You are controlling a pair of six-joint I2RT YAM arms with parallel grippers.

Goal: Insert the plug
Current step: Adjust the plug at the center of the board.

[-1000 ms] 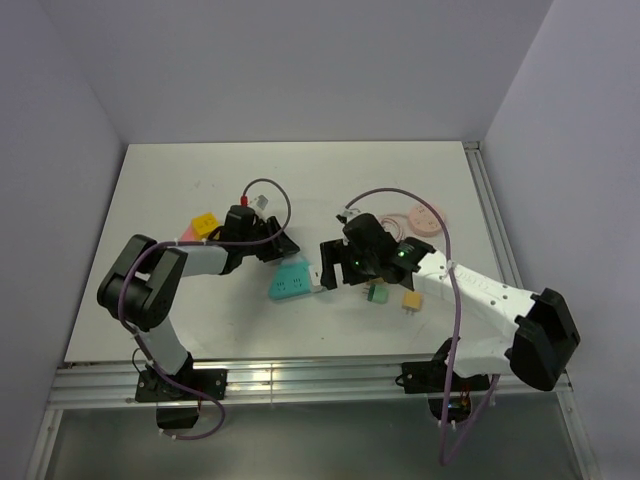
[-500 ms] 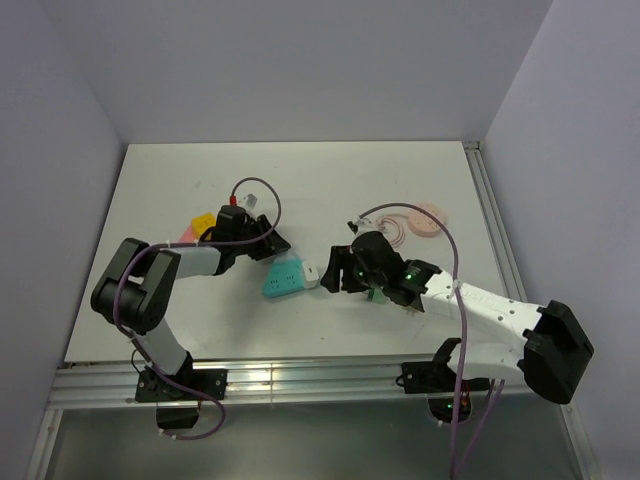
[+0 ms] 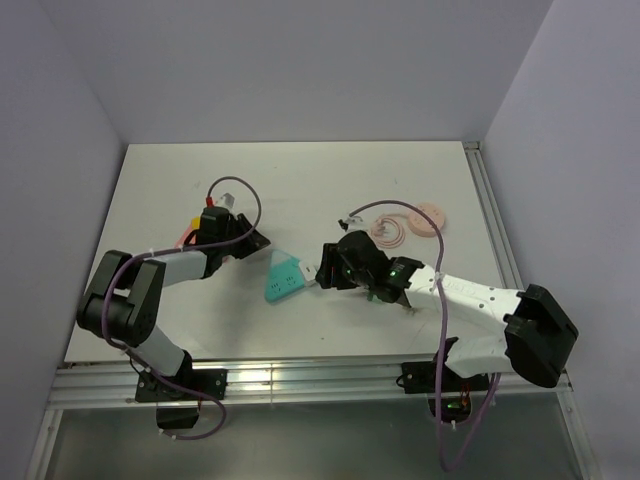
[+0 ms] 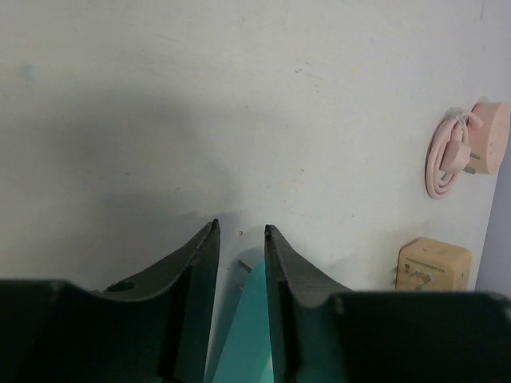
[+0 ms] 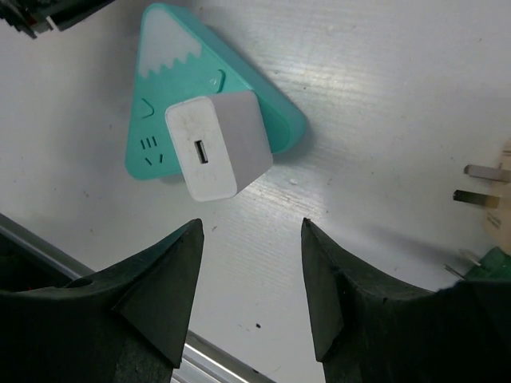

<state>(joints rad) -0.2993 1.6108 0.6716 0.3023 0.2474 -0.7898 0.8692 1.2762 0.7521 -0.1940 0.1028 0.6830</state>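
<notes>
In the upper left of the right wrist view, the white cube charger plug [image 5: 219,145] stands on the teal triangular plastic socket block [image 5: 275,120]. The left gripper [image 4: 240,231] is empty, clear of the block's corner. The right gripper [image 5: 251,227] has its fingers spread and empty.

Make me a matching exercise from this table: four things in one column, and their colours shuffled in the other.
Things:
1. socket block
2. charger
3. coiled cable
4. square adapter

Colours:
A. pink
B. tan
C. teal
D. white

Pairs: 1-C, 2-D, 3-A, 4-B
</notes>
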